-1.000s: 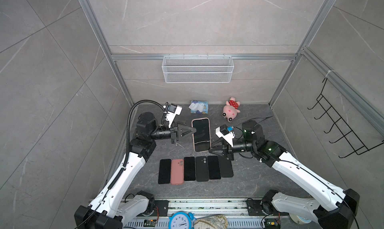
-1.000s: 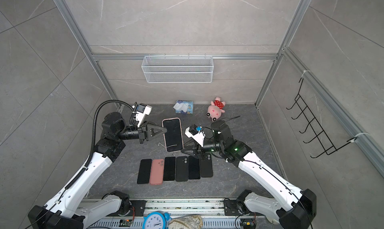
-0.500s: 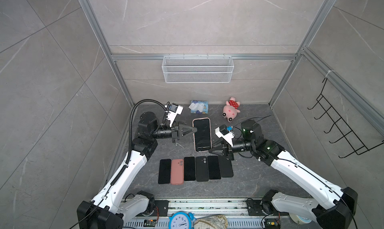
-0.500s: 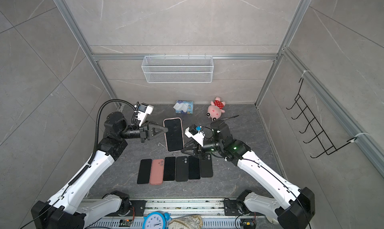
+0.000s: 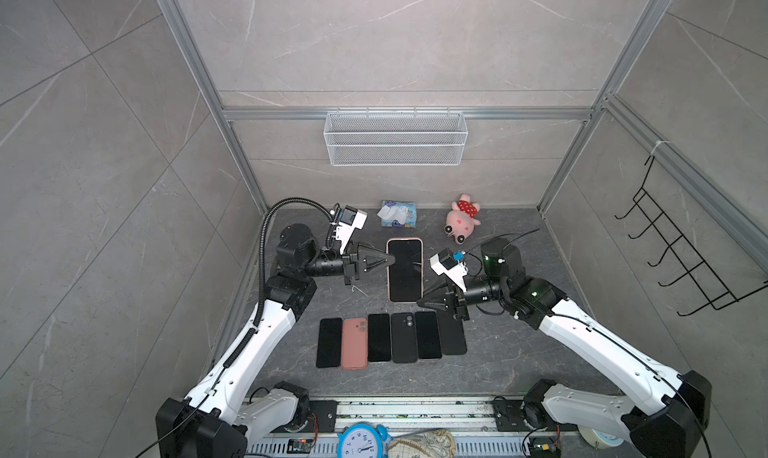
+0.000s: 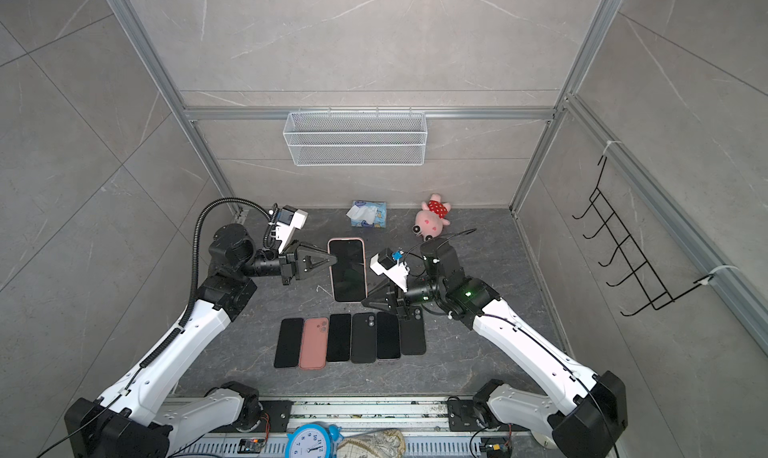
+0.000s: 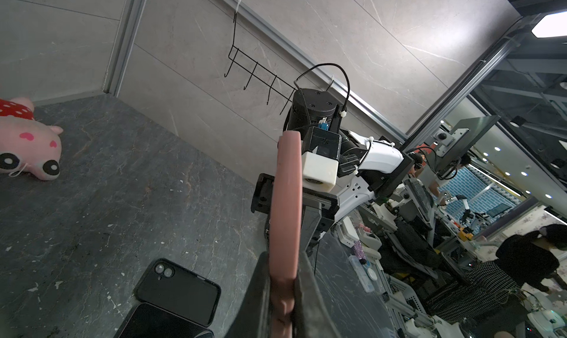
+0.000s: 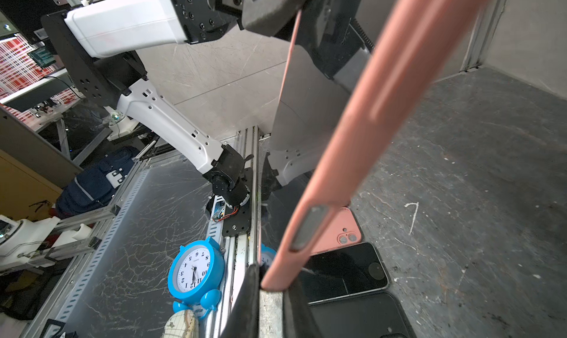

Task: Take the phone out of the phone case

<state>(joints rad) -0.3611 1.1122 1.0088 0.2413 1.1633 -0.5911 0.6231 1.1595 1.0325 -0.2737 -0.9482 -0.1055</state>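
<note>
1. My left claw [image 5: 390,262] is squeezed tight on the side edge of the phone [image 5: 405,275], which sits inside its pink case [image 7: 287,198].
2. My right claw [image 5: 420,301] pinches the near corner of the case, nearly closed.
3. The phone is held up over the counter [image 5: 507,352], screen up, just past a row of phones [image 5: 390,337] lying flat.

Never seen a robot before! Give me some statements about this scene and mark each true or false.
1. The left tool grips the pink-cased phone. True.
2. The right tool is far from it. False: it pinches the phone's corner.
3. The phone lies on the table. False: it is held above it.
4. Six phones or cases lie in a row. True.
5. The pig toy sits in the basket. False: it lies on the table.
</note>
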